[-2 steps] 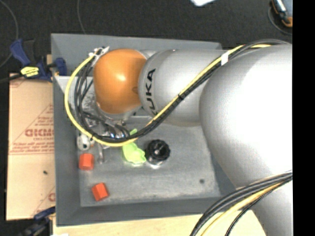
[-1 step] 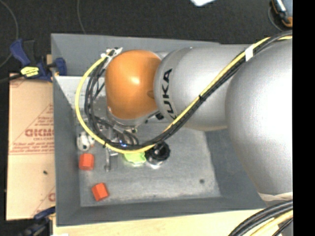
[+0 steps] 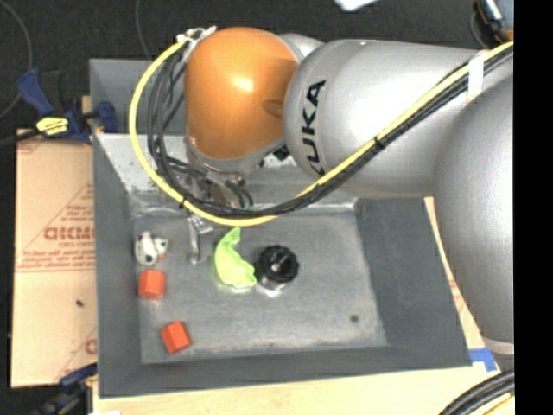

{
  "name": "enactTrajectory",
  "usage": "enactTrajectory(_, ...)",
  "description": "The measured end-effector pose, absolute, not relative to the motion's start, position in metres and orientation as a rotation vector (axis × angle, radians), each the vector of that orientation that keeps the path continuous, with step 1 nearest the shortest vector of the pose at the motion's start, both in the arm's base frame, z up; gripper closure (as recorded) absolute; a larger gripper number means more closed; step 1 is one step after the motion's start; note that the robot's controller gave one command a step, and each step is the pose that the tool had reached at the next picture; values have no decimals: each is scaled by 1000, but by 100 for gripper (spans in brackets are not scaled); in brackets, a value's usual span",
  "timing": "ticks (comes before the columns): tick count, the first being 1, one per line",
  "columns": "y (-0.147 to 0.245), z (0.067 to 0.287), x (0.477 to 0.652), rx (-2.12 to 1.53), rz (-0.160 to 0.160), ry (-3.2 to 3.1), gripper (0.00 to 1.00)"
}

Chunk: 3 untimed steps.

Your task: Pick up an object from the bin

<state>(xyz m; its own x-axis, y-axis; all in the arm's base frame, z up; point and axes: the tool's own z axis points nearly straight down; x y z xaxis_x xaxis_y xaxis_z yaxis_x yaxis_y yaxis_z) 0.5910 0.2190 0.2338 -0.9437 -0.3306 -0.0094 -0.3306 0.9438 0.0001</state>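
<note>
Since the orange cover (image 3: 238, 89) hangs over the wrist, I cannot tell whether the gripper (image 3: 197, 242) is released or clenched, and I see nothing gripped in it. Nearest to it is a crumpled lime green piece (image 3: 232, 263), just beside it on the view's right and slightly toward the near wall of the bin (image 3: 389, 275). Its long axis runs roughly from far wall to near wall. I judge that a short sideways shift toward the arm's side would bring the gripper over it. Just past the green piece, touching or nearly so, stands a black knob (image 3: 277, 265). On the gripper's other side a small white thing (image 3: 149, 248) lies near. Beyond it, toward the near wall, are an orange block (image 3: 152, 284) and, farthest, a second orange block (image 3: 174, 337). The arm (image 3: 389, 119) bends down steeply over the bin's far half.
</note>
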Motion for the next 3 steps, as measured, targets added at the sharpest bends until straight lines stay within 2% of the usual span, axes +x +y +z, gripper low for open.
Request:
enactTrajectory(1, 213, 171, 621, -523, 5, 3088, 0)
enactTrajectory(2, 233, 79, 585, -453, 4, 3102, 0)
enactTrajectory(3, 230, 179, 599, -498, 3, 3091, 0)
